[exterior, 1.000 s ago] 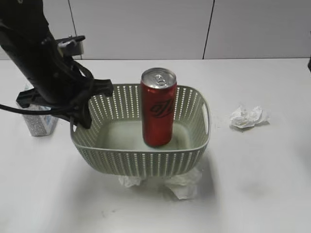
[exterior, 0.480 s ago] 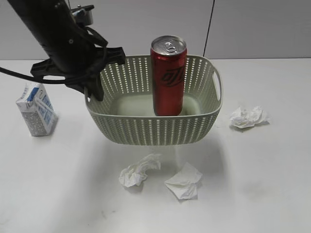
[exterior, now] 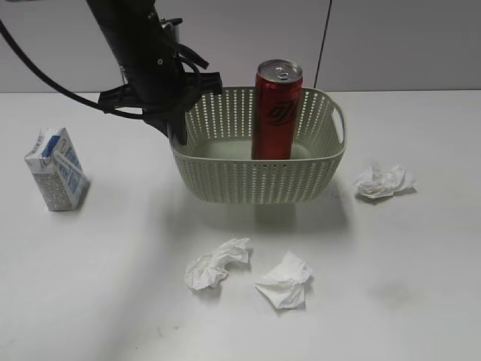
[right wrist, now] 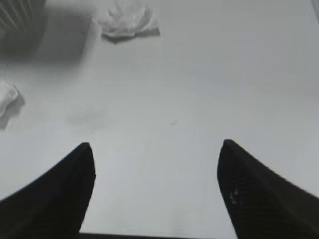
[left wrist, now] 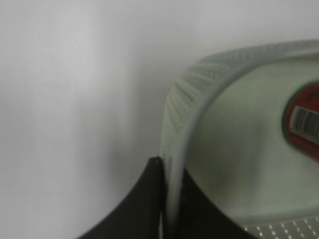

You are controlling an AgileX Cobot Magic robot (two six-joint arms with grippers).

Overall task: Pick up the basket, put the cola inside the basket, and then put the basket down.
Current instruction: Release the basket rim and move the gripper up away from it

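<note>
The left gripper (left wrist: 167,209) is pinching the basket (exterior: 259,180) rim above the white table (exterior: 391,286); the right gripper (right wrist: 154,191) is hanging spread.

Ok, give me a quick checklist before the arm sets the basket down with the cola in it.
1. Left pincer clamped on the basket wall: ok.
2. Cola upright inside the basket: ok.
3. Basket lifted off the table: ok.
4. Crumpled tissues out from under the basket: ok, they lie in front of it.
5. Right pincer open and away from the basket: ok.
</note>
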